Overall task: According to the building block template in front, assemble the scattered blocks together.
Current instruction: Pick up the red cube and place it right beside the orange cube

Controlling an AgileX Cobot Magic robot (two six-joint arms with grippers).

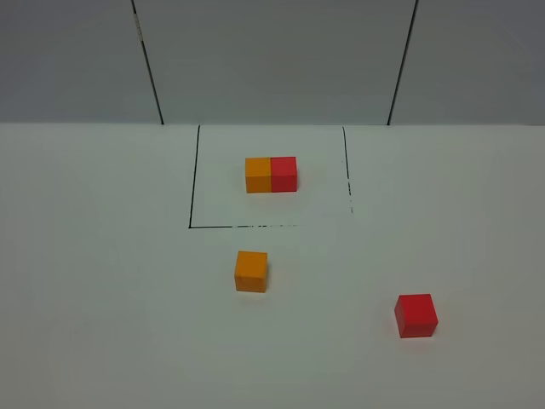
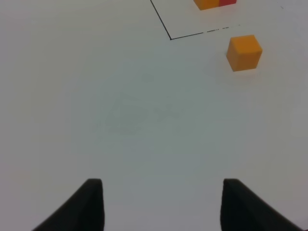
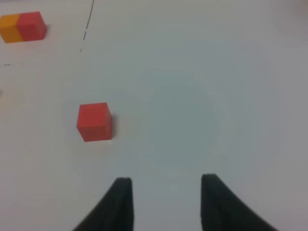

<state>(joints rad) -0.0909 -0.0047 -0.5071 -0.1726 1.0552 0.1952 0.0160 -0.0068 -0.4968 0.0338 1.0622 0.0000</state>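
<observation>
The template (image 1: 271, 174), an orange cube joined to a red cube on its right, sits inside a black-outlined square at the back of the table. It also shows in the left wrist view (image 2: 214, 4) and the right wrist view (image 3: 22, 27). A loose orange cube (image 1: 251, 271) lies just in front of the square, also in the left wrist view (image 2: 244, 52). A loose red cube (image 1: 416, 315) lies at the front right, also in the right wrist view (image 3: 95, 121). My left gripper (image 2: 161, 204) is open and empty, well short of the orange cube. My right gripper (image 3: 166, 202) is open and empty, near the red cube.
The black square outline (image 1: 191, 196) marks the template area on the white table. Grey wall panels (image 1: 272, 60) stand behind the table. Neither arm shows in the high view.
</observation>
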